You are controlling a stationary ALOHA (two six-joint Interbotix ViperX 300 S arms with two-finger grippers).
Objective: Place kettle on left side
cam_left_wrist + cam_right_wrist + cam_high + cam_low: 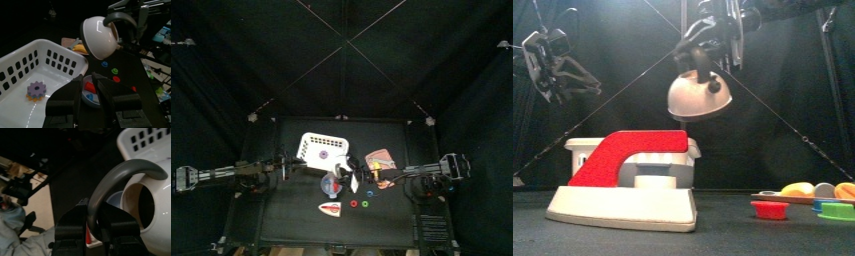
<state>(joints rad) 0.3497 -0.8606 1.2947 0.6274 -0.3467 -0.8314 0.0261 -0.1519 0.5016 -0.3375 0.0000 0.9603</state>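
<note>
Kettle (698, 97) hangs above the table (727, 235); basket (631, 150) behind the iron (625, 185), cups (770, 208) to the right.

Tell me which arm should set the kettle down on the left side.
Right. Its gripper already holds the kettle by the handle, lifted above the table. The left gripper holds nothing and sits beside the white basket.

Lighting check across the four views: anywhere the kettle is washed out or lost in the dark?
Front view: kettle well lit on top, its underside in shadow. Left wrist view: kettle bright but readable, basket wall bright too. Right wrist view: kettle body pale but readable, handle clear. Top view: table barely separates from the dark surround.
</note>
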